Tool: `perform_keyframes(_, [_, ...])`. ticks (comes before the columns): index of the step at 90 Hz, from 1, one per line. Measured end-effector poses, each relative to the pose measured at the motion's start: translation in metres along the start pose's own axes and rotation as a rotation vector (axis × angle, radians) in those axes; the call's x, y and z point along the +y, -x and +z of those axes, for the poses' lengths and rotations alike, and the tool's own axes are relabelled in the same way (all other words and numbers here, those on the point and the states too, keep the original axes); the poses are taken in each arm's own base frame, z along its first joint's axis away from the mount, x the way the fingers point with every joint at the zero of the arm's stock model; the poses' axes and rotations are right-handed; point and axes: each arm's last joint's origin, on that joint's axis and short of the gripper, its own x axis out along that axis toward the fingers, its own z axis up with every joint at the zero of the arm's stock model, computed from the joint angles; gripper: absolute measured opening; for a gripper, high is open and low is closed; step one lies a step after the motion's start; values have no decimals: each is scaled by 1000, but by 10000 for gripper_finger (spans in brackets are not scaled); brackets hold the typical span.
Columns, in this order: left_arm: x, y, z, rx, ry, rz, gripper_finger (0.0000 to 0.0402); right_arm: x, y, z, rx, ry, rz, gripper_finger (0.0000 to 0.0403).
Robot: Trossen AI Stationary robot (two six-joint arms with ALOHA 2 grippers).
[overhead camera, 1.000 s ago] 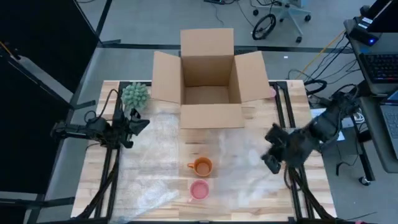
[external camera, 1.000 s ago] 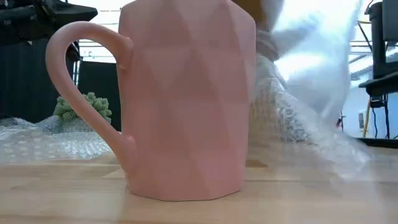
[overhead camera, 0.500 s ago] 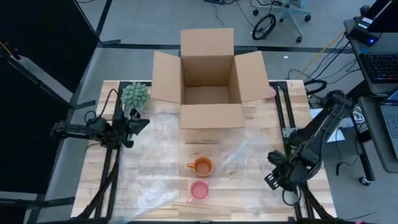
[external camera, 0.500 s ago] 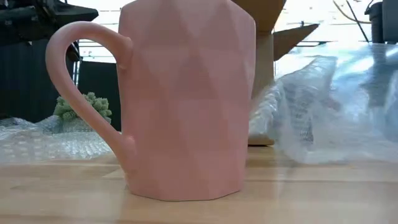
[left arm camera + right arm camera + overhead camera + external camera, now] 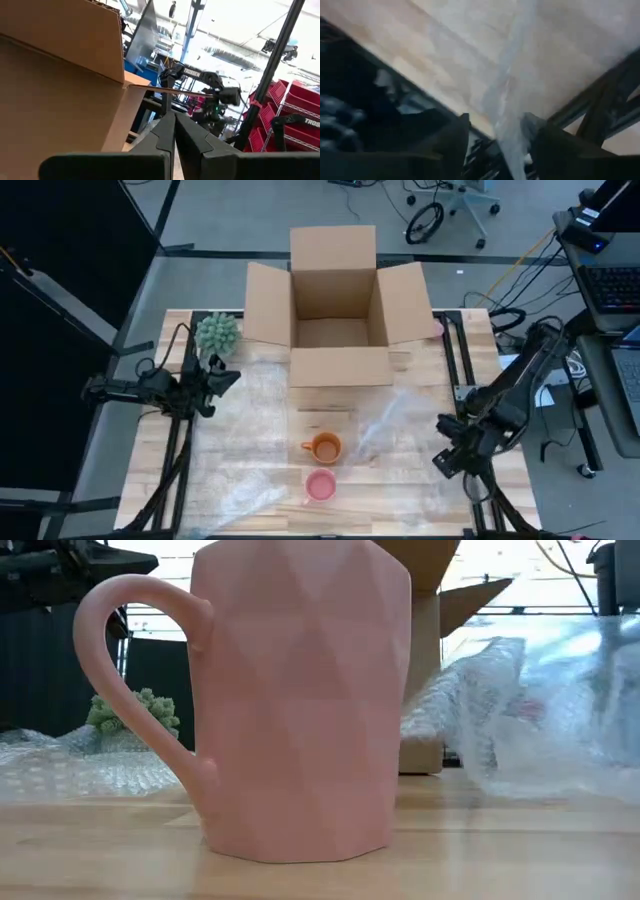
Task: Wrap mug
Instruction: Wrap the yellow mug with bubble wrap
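Note:
A pink mug (image 5: 320, 486) stands upright near the table's front edge and fills the low view (image 5: 300, 700). An orange mug (image 5: 323, 447) stands just behind it. A clear sheet of bubble wrap (image 5: 385, 420) lies crumpled to their right, raised in a hump (image 5: 520, 710). My right gripper (image 5: 446, 462) is at the table's right near side, open around that wrap (image 5: 507, 115). My left gripper (image 5: 228, 378) waits at the table's left, shut on nothing (image 5: 175, 125). My right gripper has a bunched strip of the bubble wrap's right end (image 5: 506, 131) loose between its two parted fingers (image 5: 452, 145). The fingers slant down toward the table. From the fingers the wrap runs back toward the table's middle, where the rest of it lies on the wood.
An open cardboard box (image 5: 335, 310) stands at the back middle, its flaps spread. A green knobbly ball (image 5: 216, 332) sits at the back left. More bubble wrap (image 5: 240, 450) lies flat over the table's left half. Dark frame rails (image 5: 462, 370) run along both sides.
My right gripper has gone down and toward the table's near right corner with the bubble wrap. The wrap's right part, held high a second ago, has dropped into a low hump right of the mugs. The mugs have stayed where they were.

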Motion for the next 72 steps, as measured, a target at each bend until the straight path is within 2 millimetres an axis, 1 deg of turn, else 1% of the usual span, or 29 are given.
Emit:
perform_keyframes(5, [0, 0, 0, 0, -2, 0, 0, -1, 4, 3, -75, 11, 7, 198])
perform_keyframes(11, [0, 0, -1, 6, -7, 2, 0, -1, 5, 7, -166, 42, 17, 200])
perform_keyframes(19, [0, 0, -1, 9, -8, 3, 0, 2, 0, 15, -313, 107, 25, 199])
perform_keyframes(25, [0, 0, -1, 9, -8, 3, 0, 6, -10, 20, -479, 165, 35, 197])
perform_keyframes(30, [0, 0, -1, 9, -10, 3, 0, 11, -23, 23, -615, 210, 54, 197])
perform_keyframes(37, [0, 0, -1, 9, -10, 3, 0, 16, -45, 28, -684, 270, 39, 197])
perform_keyframes(41, [0, 0, -1, 9, -10, 3, 0, 16, -56, 32, -676, 296, 1, 197])
perform_keyframes(45, [0, 0, -1, 9, -10, 3, 0, 14, -66, 34, -632, 300, -49, 197])
perform_keyframes(53, [0, 0, -1, 8, -8, 2, 0, 2, -81, 36, -442, 251, -225, 197])
perform_keyframes(63, [0, 0, -1, 8, -8, 2, 0, -12, -83, 31, -234, 171, -417, 197])
perform_keyframes(67, [0, 0, -1, 7, -8, 2, 0, -15, -81, 29, -170, 153, -452, 196])
perform_keyframes(72, [0, 0, -1, 6, -8, 8, 0, -14, -75, 28, -131, 148, -462, 196])
